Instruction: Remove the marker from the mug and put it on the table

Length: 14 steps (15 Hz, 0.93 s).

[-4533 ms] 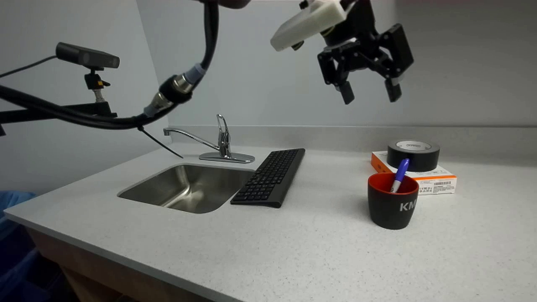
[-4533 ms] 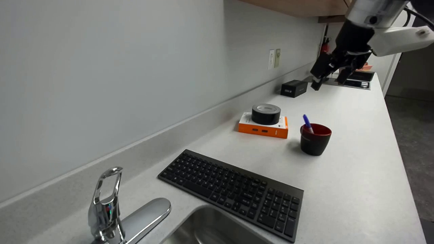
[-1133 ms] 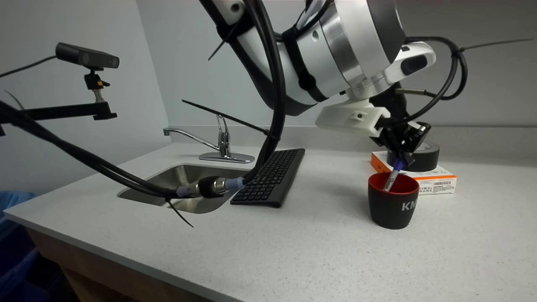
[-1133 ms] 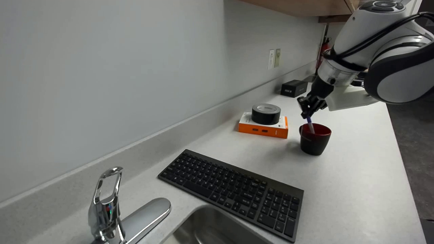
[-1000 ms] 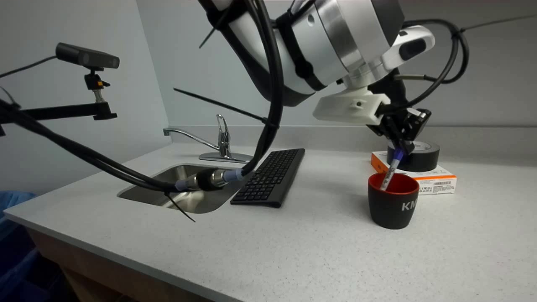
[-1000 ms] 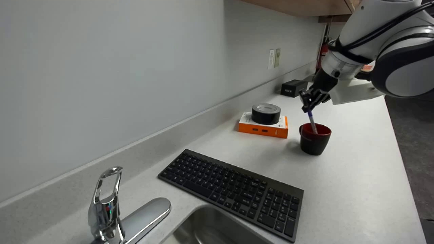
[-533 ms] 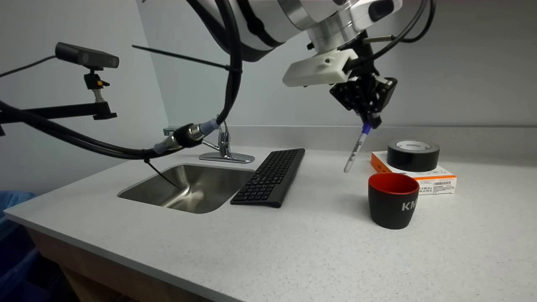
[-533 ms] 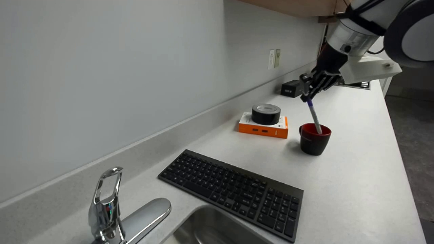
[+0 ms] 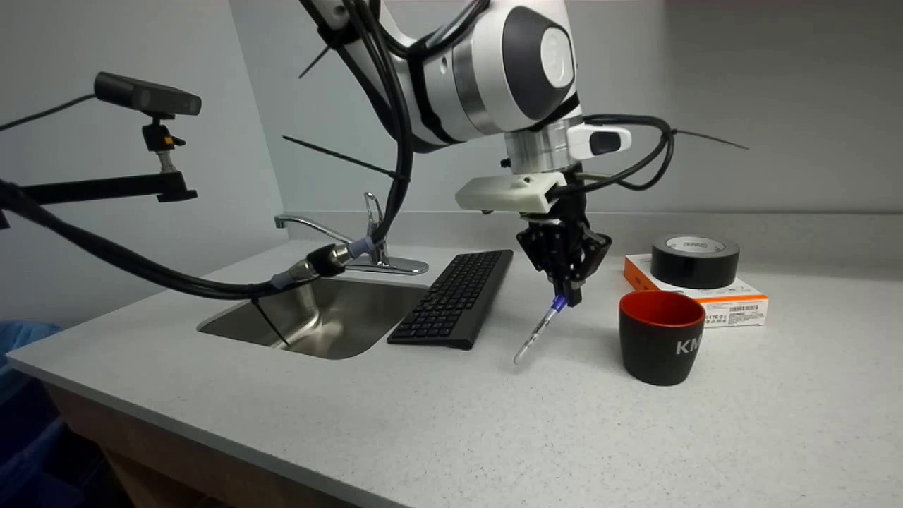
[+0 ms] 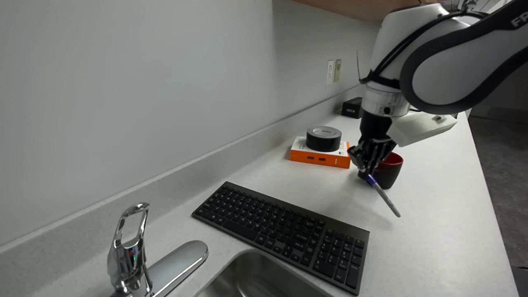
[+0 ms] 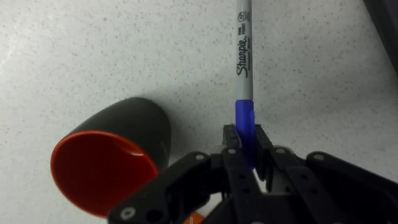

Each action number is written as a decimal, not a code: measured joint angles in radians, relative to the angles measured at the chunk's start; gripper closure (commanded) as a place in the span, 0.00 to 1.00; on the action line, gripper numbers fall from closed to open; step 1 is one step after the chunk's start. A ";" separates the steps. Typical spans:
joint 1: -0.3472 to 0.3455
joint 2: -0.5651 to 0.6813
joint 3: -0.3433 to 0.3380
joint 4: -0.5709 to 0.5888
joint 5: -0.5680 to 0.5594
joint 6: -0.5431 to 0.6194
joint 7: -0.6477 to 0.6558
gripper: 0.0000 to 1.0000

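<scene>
Grey walls (image 10: pixel 165 103) behind and a broad, speckled surface (image 9: pixel 451 430) running along them; a steel sink (image 9: pixel 367 305) is set into it, a chrome faucet (image 10: pixel 128 264) at its back edge, and a black keyboard (image 10: pixel 284 235) lies right beside the sink; further along there's an orange-and-white box (image 9: pixel 737 310), lying flat, with a black tape roll (image 9: pixel 695 271) resting on top; and here's the mug (image 9: pixel 656 353), upright on the surface, black outside, red inside, white letters on its flank, standing just in front of the box in an exterior view; now look at the pincer (image 11: pixel 246 133), narrow and clamped on the marker (image 11: pixel 244 68), gripping it by the blue end; so the marker is out of the mug and held near it, slanting downward, its pale barrel pointing away from the pincer; you can read Sharpie on that barrel in the wrist view; whether the tip meets the surface, I cannot tell; the white arm (image 9: pixel 494 77) reaches over from above, black cables (image 9: pixel 404 141) trailing off it; and in an exterior view the pincer hides part of the mug (image 10: pixel 388 175).
</scene>
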 measured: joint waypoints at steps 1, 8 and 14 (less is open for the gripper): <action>0.001 0.027 0.000 0.014 0.000 -0.011 0.000 0.89; 0.011 0.083 -0.006 0.060 -0.010 -0.025 0.000 0.21; 0.019 0.079 -0.010 0.065 -0.018 -0.024 0.004 0.00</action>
